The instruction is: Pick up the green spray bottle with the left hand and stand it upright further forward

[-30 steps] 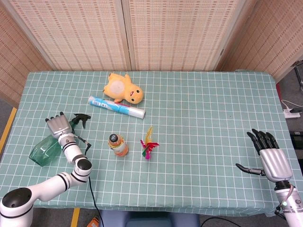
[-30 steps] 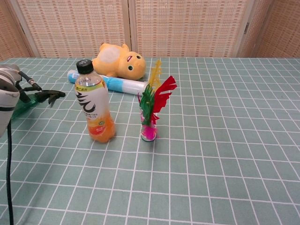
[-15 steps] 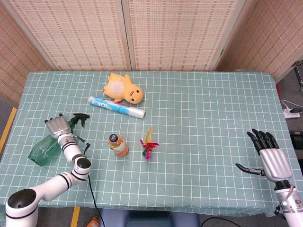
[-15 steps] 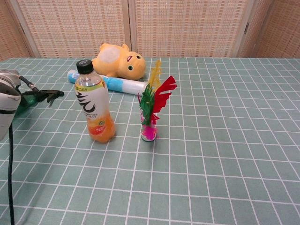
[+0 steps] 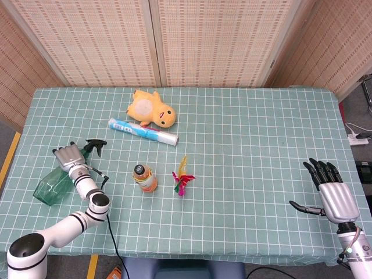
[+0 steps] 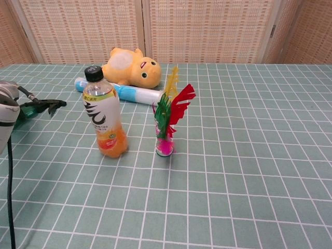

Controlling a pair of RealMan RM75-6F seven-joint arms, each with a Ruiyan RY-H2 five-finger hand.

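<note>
The green spray bottle [image 5: 46, 187] lies on its side near the table's left edge, its black trigger head [image 5: 94, 144] pointing toward the far right. My left hand [image 5: 68, 157] lies over the bottle's neck and grips it there. In the chest view only the hand's grey back [image 6: 8, 111], a bit of the green bottle and the black nozzle [image 6: 44, 105] show at the left border. My right hand [image 5: 328, 192] hovers open at the table's near right corner, fingers spread, holding nothing.
An orange drink bottle [image 5: 145, 178] and a feathered shuttlecock [image 5: 182, 177] stand upright mid-table. Behind them lie a blue-and-white tube [image 5: 142, 131] and a yellow duck plush [image 5: 151, 108]. A green checked cloth [image 5: 261, 145] covers the table.
My left hand and the spray bottle have shifted slightly left together, toward the table's edge. The right hand has not moved.
</note>
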